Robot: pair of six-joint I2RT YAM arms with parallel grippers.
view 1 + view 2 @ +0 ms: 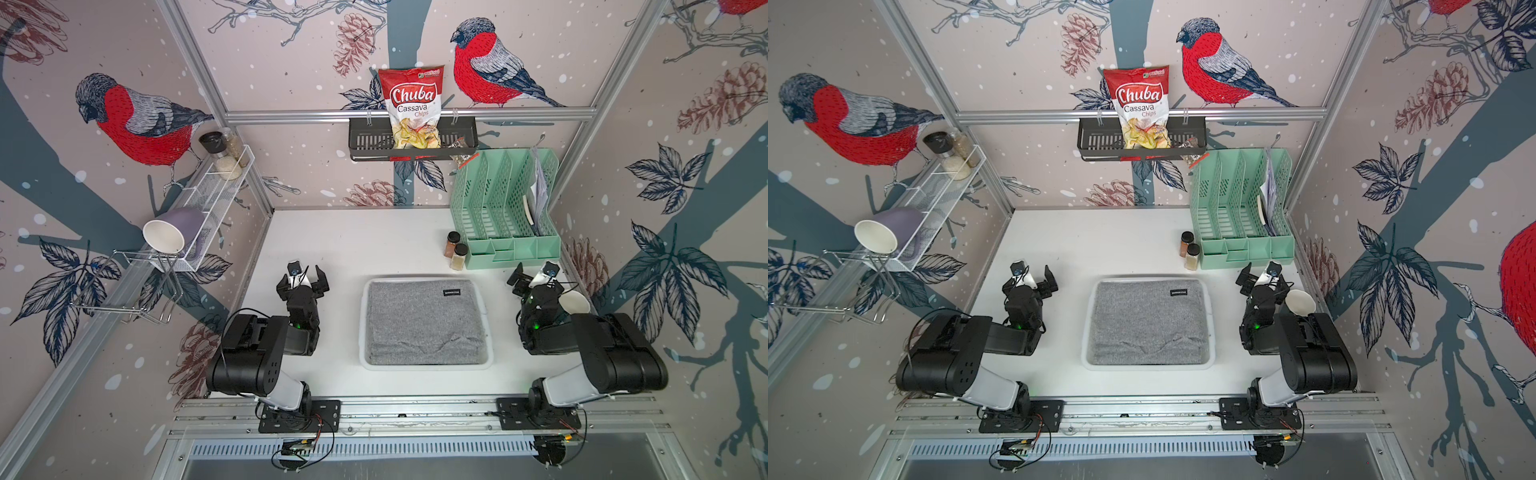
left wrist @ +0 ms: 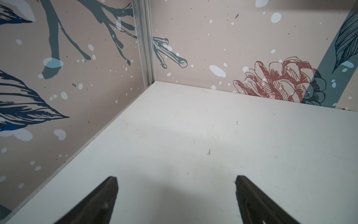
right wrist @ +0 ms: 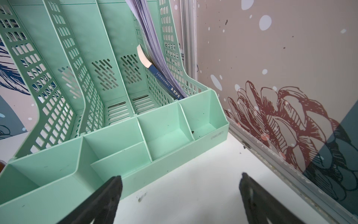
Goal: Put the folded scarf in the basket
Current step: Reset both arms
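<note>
Fingers on the left gripper (image 2: 176, 181) and right gripper (image 3: 181, 178) are spread wide, holding nothing, one on each side of the basket (image 1: 426, 367). Grey folded scarf (image 1: 424, 320) already lies flat inside it, middle of the counter (image 1: 353, 249).

Table (image 1: 332, 241): rear half bare from the left wall across to two spice jars (image 1: 456, 250); open passage.
Basket (image 1: 363, 332): front centre, filled by the scarf (image 1: 424, 320); open from above.
Side strips: bare on the left flank of the basket, a cup on the right; left gripper (image 1: 302, 282) and right gripper (image 3: 180, 178) stand there, jaws wide, empty.
File organiser (image 1: 505, 216): rear right corner, tall, just ahead of the right gripper; jars just beside its front corner.
Black rack (image 1: 370, 143): on the rear wall, above table level.
</note>
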